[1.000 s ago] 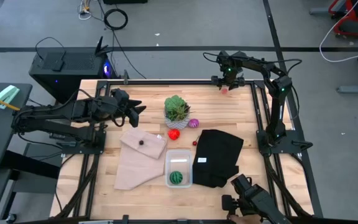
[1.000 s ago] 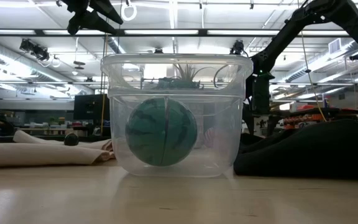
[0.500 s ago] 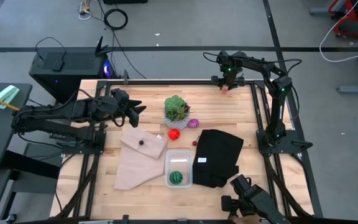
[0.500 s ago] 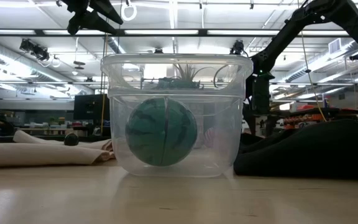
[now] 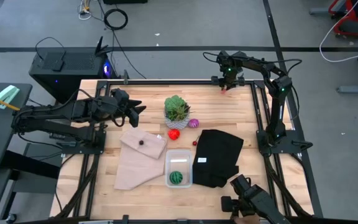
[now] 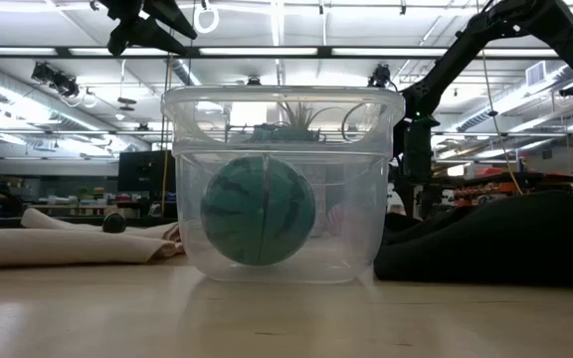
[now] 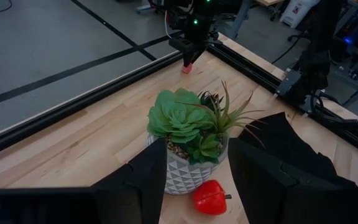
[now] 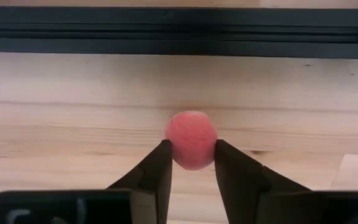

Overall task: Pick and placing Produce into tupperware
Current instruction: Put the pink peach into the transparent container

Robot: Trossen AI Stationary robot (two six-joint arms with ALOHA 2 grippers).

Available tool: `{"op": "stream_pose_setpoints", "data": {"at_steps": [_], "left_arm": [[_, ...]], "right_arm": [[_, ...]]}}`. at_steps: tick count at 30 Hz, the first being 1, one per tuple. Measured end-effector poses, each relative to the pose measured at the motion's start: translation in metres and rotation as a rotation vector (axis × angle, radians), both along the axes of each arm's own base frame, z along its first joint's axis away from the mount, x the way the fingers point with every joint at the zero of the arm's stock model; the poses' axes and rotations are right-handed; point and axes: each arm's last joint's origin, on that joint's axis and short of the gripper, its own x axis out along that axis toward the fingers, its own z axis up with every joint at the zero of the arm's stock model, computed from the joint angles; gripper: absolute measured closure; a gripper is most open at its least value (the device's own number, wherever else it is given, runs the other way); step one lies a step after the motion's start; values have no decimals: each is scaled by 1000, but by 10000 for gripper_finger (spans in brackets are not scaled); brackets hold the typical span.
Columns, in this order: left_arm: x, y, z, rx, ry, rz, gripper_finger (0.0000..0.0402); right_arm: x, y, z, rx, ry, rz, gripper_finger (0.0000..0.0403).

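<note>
My right gripper [image 5: 227, 83] stands at the table's far right corner, pointing down, shut on a small pink-red ball [image 8: 191, 139]. My left gripper [image 5: 135, 112] hovers open over the table's left side, facing the spiky plant in its white pot [image 7: 188, 134]. The clear tupperware [image 5: 178, 168] sits near the table's front edge with the dark green striped ball [image 6: 259, 211] resting on its floor. A red piece [image 5: 174, 133], a magenta striped ball [image 5: 194, 123] and a tiny dark red piece [image 5: 195, 143] lie on the wood by the plant. A small dark piece [image 5: 142, 142] lies on the tan cloth. My right gripper pinches the pink-red ball by its two opposite sides [image 8: 174, 148], one finger [image 8: 157, 171] on each, coming from above and pointing down. The ball [image 7: 187, 67] is at the table top; whether it rests on the wood or is just clear of it, I cannot tell.
A tan cloth [image 5: 140, 158] lies left of the tupperware and a black cloth [image 5: 217, 155] right of it. The black frame rail [image 8: 179, 31] runs just beyond the pink-red ball. A third dark gripper [image 5: 247, 193] shows at the near right edge.
</note>
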Motion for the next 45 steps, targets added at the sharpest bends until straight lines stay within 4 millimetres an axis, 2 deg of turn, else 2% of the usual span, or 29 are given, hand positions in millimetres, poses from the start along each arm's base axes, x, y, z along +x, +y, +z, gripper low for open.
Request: {"op": "stream_pose_setpoints", "data": {"at_steps": [12, 17, 21, 26, 31, 37, 45], "left_arm": [[0, 0, 0, 10, 4, 7, 223], [0, 0, 0, 16, 8, 4, 223], [0, 0, 0, 18, 9, 3, 220], [0, 0, 0, 18, 9, 3, 219], [0, 0, 0, 33, 19, -5, 223], [0, 0, 0, 34, 20, -6, 219], [0, 0, 0, 33, 19, -5, 225]], "right_arm": [[5, 3, 0, 10, -20, 31, 293], [9, 7, 8, -11, -33, 57, 293], [6, 10, 23, -49, -55, 64, 293], [6, 22, 56, -131, -113, 124, 293], [11, 49, 99, -222, -216, 193, 293], [26, 98, 145, -305, -368, 298, 293], [64, 170, 188, -372, -657, 408, 293]]}}
